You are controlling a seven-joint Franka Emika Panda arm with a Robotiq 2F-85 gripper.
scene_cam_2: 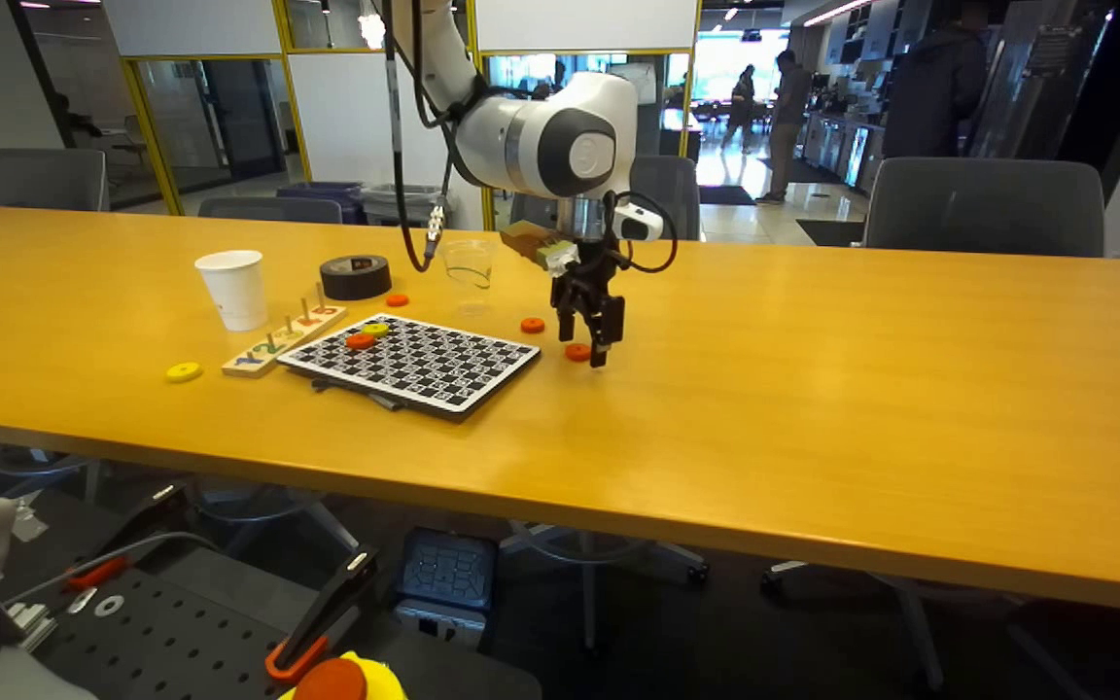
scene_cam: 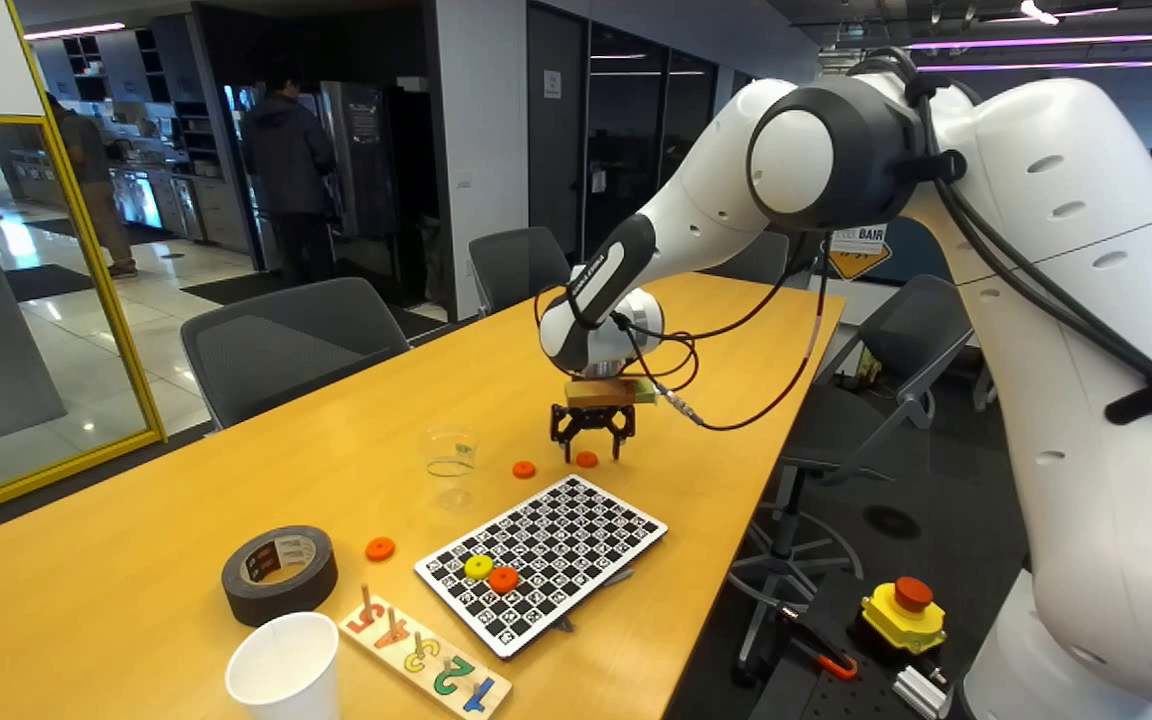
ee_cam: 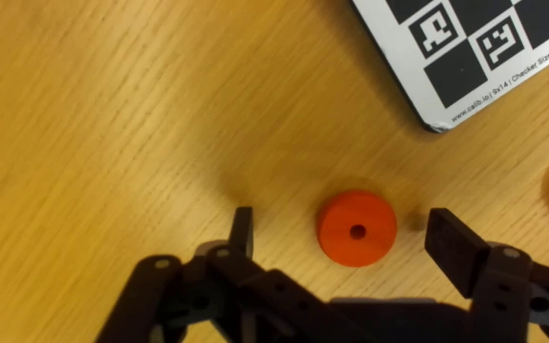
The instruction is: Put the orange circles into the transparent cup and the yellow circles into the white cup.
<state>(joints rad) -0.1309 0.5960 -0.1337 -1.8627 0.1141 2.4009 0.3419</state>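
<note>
Nearest the camera in an exterior view, a white jointed robot arm (scene_cam: 1046, 240) reaches over a long, yellow-brown wooden-looking table (scene_cam: 356, 470). On it lies a flat, white-bordered, black-and-white checkered panel (scene_cam: 561, 545). Near one corner of the panel hangs the black two-fingered gripper (ee_cam: 339, 226), fingers spread wide, with nothing pinched. The opaque white cup (scene_cam_2: 236, 301) stands well apart from it. The smaller clear plastic cup (scene_cam: 449, 452) is near one long edge of the panel; no disc shows through its wall.

A flat orange-red round disc (ee_cam: 356, 228) with a central hole lies on the table between the fingers, touching neither. A second orange disc (scene_cam: 524, 469) lies near it, a third orange disc (scene_cam: 380, 549) farther off, and a fourth orange disc (scene_cam: 503, 580) on the panel, just beside a flat yellow round disc (scene_cam: 479, 567). Another yellow disc (scene_cam_2: 184, 371) lies on the table.

The step in hand looks like picking up that first disc for the clear cup. The next move should call for centring the fingers, since one stands closer to the disc, then closing and lifting.
</note>
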